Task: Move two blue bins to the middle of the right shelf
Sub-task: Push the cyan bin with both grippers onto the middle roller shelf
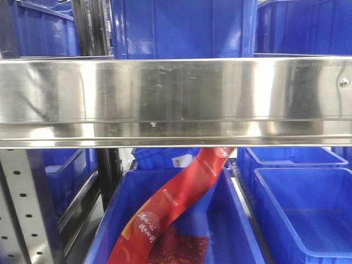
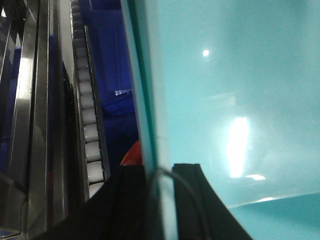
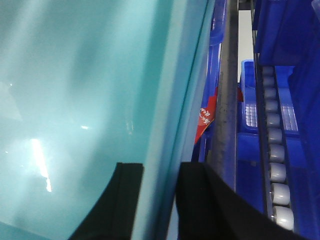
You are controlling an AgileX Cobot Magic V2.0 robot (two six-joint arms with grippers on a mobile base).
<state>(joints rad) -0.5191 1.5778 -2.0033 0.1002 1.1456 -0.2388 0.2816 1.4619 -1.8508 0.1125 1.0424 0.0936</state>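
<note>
A broad band of polished steel, the shelf rail, crosses the front view, smooth and streaked with reflections. Above it stand glossy blue plastic bins; below, an open blue bin holds a long red foil bag printed with pale characters, leaning up toward the rail. Another bin sits just beside it on the right.

In the left wrist view, the left gripper has its black jaws clamped on the thin rim of a smooth teal bin, beside a track of small white rollers. In the right wrist view, the right gripper likewise pinches the opposite teal wall, its jaws astride the edge.
</note>
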